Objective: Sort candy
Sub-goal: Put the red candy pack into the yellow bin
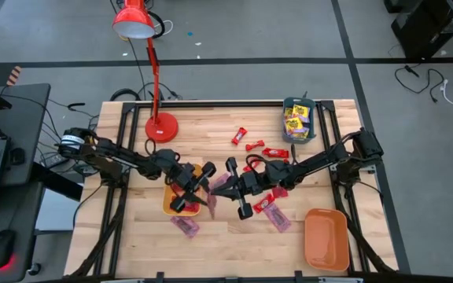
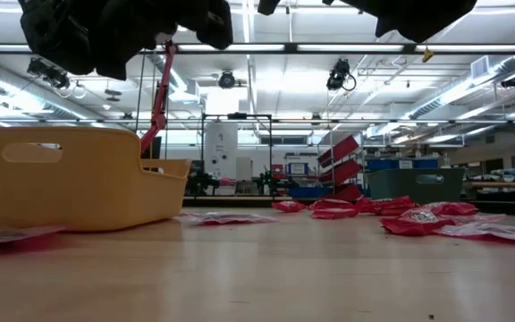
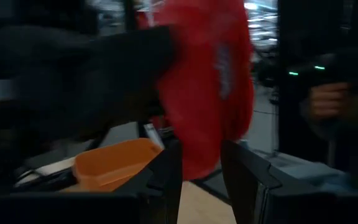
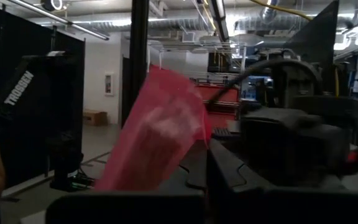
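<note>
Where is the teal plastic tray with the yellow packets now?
In the high view, the teal plastic tray sits at the table's far right edge, beyond the red wrapped sweets.

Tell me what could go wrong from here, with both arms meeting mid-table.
The left pincer is empty and the right pincer holds a pink packet by an edge; the packet might slip. In the high view both pincers sit close together beside the yellow tray, so the arms could collide.
</note>
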`<state>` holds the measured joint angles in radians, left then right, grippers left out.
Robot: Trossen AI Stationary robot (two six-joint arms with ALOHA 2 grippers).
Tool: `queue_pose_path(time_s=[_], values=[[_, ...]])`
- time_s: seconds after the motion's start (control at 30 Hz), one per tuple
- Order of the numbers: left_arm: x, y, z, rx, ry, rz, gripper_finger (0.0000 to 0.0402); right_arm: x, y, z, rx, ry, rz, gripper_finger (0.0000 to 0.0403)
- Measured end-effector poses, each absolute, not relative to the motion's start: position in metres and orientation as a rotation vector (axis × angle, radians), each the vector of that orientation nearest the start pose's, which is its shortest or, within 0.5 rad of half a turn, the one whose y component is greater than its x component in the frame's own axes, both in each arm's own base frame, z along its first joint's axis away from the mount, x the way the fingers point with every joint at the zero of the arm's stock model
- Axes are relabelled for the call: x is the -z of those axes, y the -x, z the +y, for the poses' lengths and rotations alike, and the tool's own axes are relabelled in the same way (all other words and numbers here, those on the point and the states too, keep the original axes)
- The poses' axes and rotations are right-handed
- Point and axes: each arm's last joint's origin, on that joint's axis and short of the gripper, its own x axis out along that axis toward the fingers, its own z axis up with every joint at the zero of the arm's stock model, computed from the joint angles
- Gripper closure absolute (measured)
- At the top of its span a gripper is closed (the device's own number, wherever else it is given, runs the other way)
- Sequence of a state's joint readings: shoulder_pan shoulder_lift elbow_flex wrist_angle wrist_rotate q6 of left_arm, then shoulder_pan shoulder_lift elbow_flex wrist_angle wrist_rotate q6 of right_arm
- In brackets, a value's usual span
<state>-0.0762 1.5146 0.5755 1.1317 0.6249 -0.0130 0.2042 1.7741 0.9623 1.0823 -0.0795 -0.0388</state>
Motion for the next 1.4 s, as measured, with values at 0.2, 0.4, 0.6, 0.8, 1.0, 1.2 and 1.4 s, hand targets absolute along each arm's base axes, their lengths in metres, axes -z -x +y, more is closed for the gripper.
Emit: queue_pose_path(time_s=[0.2,0.4,0.6,0.8,1.0,1.2,1.4], values=[[-0.222,-0.284,-0.044,0.797,-0.051,-0.184,0.0289,-0.247,-0.372,0.076,-0.269,0.032,-0.232,0.0403],[-0.222,-0.283,-0.044,0.812,-0.025,-0.172,0.0289,-0.246,-0.372,0.077,-0.297,0.056,-0.227,0.0403],[-0.222,-0.282,-0.045,0.854,0.011,-0.152,0.0289,-0.245,-0.372,0.078,-0.331,0.097,-0.221,0.0403],[-0.222,-0.282,-0.045,0.859,0.048,-0.134,0.0289,-0.244,-0.372,0.078,-0.33,0.116,-0.216,0.0403],[-0.221,-0.282,-0.045,0.904,0.108,-0.094,0.0289,-0.238,-0.373,0.078,-0.331,0.183,-0.157,0.0403],[-0.216,-0.282,-0.046,0.925,0.146,-0.03,0.0289,-0.237,-0.373,0.078,-0.332,0.204,-0.155,0.0403],[-0.206,-0.284,-0.035,0.899,0.194,0.083,0.0289,-0.232,-0.373,0.077,-0.243,0.124,-0.048,0.0403]])
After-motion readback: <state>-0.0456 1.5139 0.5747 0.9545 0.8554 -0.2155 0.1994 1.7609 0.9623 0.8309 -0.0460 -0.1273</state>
